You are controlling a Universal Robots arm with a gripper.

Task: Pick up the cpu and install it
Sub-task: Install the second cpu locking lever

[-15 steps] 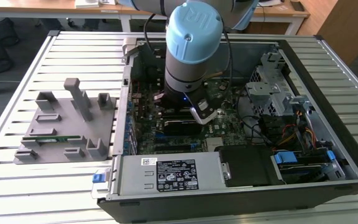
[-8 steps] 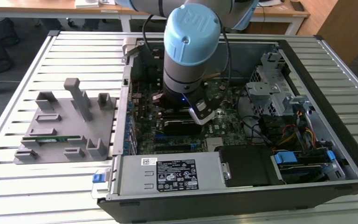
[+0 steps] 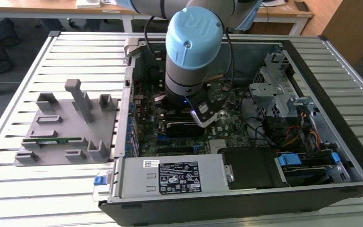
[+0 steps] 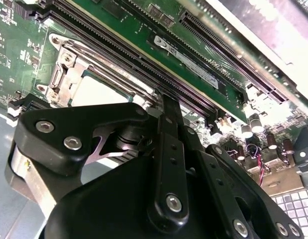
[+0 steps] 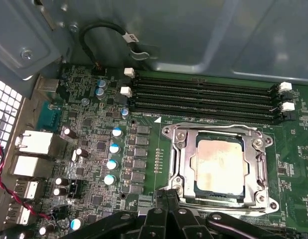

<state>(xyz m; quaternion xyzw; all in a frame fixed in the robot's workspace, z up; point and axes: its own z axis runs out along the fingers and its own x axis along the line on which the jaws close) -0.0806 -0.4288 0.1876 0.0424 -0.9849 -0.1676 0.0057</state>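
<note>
— While the grey robot arm with its pale blue joint cap (image 3: 194, 42) reaches down into the open black computer case (image 3: 245, 198), where is the cpu?

— The small flat square cpu with a pale, silvery metal top (image 5: 220, 167) lies seated in the square socket with a silvery metal frame (image 5: 176, 159) on the green motherboard (image 5: 144, 149). In the second wrist view its pale top (image 4: 96, 92) peeks out just past the gripper's black linkage.

— And the black gripper?

— In the first wrist view the black gripper (image 5: 166, 199) sits right at the socket's edge, its tips close together beside the frame. They look nearly pressed together, with nothing pinched between them. The cpu lies apart from them, inside the frame.

— Can you be sure the jaws are shut?

— Yes. In the second wrist view the black finger (image 4: 170, 139) runs toward the socket, but the tips are hidden behind the linkage. Even so, the jaws are shut.

— What else surrounds the socket?

— Long black memory slots (image 5: 204, 97) with white end clips run alongside it, near the grey case wall. Blue-topped capacitors (image 5: 114, 149) stand in a row on the other side.

— Outside the case?

— On the slatted white metal table (image 3: 17, 184), to the exterior view's left, stands a grey plastic fixture (image 3: 68, 127) holding a long narrow green memory stick (image 3: 52, 140).
</note>
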